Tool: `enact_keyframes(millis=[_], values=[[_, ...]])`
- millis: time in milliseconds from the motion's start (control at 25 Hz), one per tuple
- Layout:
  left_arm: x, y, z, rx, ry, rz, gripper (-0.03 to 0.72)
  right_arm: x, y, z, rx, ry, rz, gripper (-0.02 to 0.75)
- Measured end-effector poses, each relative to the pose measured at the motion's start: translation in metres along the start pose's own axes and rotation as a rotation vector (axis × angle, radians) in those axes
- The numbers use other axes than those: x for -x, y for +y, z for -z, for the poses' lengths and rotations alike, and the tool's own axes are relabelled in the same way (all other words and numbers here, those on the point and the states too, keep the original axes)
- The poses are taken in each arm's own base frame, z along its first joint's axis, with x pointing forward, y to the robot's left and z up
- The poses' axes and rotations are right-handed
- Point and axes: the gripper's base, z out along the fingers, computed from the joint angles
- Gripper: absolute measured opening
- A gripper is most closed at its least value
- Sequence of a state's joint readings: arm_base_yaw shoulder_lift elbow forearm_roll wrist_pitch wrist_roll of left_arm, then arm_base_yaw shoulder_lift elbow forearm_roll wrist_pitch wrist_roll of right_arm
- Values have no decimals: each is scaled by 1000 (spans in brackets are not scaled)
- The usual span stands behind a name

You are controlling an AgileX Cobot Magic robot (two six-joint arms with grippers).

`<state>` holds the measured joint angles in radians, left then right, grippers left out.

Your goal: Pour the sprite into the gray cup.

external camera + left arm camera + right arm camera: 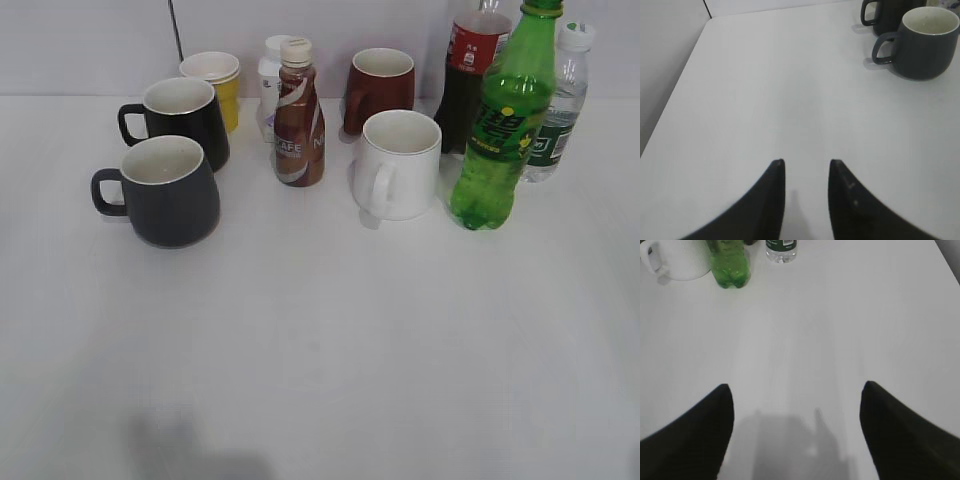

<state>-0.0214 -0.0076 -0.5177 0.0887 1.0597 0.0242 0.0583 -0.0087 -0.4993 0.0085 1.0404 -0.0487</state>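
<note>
In the left wrist view the left gripper [806,163] fills the bottom centre of the frame, its 2 dark fingers parted by a narrow gap with only bare white table [765,90] showing between them; it has hold of nothing. In the right wrist view the right gripper [797,386] sits at the bottom edge with its 2 fingers spread wide toward the lower corners, and it too is empty, casting a soft shadow on the tabletop below. Outward from the left gripper, the gray cup [924,42] stands upright at the upper right of that view, cream inside and handle pointing left, with a black mug [885,14] just behind it at the top edge. Outward from the right gripper, the sprite bottle [730,265] stands at the upper left of its view (only the lower green body is in frame), a white mug [677,260] just to its left and a clear water bottle [781,250] near its right. In the exterior view the gray cup [168,190] is at middle left and the sprite bottle [505,125] at upper right, well apart, with a brown coffee bottle [298,115] and the white mug [398,165] between them. Behind the sprite stand a cola bottle [470,70] and the water bottle [560,100]; a brown mug [380,88] and a yellow cup [215,85] sit along the back row.
</note>
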Motion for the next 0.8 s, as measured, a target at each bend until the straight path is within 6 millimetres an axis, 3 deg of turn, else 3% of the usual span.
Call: enact_keyframes(millis=[800], values=[[0, 0, 0, 0, 0, 0, 235, 0, 0, 0, 0, 0, 0, 587]])
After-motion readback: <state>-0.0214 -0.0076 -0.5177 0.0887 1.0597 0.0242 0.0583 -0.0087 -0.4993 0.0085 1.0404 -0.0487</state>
